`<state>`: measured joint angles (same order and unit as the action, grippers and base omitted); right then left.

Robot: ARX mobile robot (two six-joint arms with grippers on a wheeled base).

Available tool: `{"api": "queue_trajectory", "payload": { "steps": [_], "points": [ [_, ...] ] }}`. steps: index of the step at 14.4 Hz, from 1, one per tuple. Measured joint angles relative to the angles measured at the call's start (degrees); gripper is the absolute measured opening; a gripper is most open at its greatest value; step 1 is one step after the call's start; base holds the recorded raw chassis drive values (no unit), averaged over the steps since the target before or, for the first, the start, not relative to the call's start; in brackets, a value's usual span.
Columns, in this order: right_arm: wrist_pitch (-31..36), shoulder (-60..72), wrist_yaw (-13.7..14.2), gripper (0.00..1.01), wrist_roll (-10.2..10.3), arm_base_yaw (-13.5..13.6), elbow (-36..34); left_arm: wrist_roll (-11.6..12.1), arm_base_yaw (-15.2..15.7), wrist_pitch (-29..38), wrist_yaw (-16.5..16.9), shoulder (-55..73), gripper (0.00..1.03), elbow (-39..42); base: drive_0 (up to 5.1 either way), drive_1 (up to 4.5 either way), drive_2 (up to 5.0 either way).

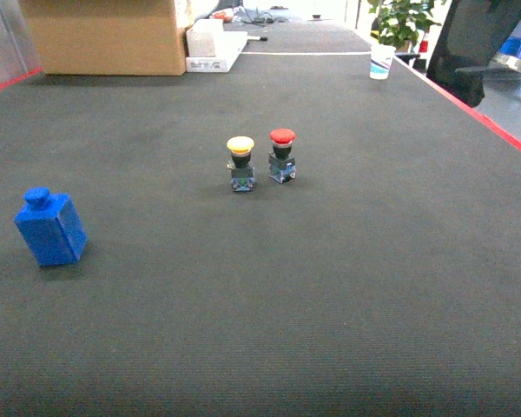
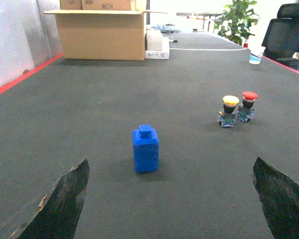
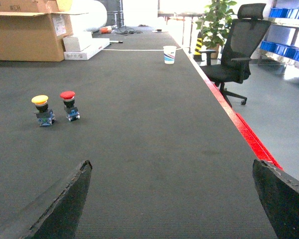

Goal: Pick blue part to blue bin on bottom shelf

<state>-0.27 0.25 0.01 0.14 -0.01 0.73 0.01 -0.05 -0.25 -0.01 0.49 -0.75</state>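
The blue bottle-shaped plastic part, apparently untouched, is framed between the left gripper's spread fingers; approach and closure are required.

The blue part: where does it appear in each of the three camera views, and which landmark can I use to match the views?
Head: the blue part stands at the left, tilted, on the dark mat.
Left wrist: it is just left of centre, upright, between the open fingers.
Right wrist: not in view.
Shared landmark: the yellow-capped button beside the red-capped button, seen in all three.
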Motion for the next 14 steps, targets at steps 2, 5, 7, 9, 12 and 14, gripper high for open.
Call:
{"api": "queue_trajectory", "payload": {
  "steps": [2, 5, 7, 9, 12, 14],
  "points": [
    [0.00, 0.00, 0.00, 0.98, 0.00, 0.00, 0.00, 0.00, 0.00, 0.00, 0.00, 0.00, 0.98, 0.00, 0.0, 0.00, 0.0],
    [0.00, 0.00, 0.00, 0.98, 0.00, 0.00, 0.00, 0.00, 0.00, 0.00, 0.00, 0.00, 0.98, 0.00, 0.0, 0.00, 0.0],
    [0.00, 0.00, -0.02, 0.98, 0.00, 0.00, 0.00, 0.00, 0.00, 0.00, 0.00, 0.00, 0.98, 0.00, 0.0, 0.00, 0.0],
    [0.00, 0.00, 0.00, 0.98, 0.00, 0.00, 0.00, 0.00, 0.00, 0.00, 0.00, 0.00, 0.98, 0.00, 0.0, 0.00, 0.0],
    [0.00, 0.00, 0.00, 0.98, 0.00, 0.00, 0.00, -0.02, 0.00, 0.00, 0.00, 0.00, 0.98, 0.00, 0.0, 0.00, 0.0],
    [0.02, 0.00, -0.02, 0.98, 0.00, 0.00, 0.00, -4.50, -5.46, 4.24, -10.67, 13.88, 0.98, -3.37, 0.0, 0.00, 0.0]
  ]
}}
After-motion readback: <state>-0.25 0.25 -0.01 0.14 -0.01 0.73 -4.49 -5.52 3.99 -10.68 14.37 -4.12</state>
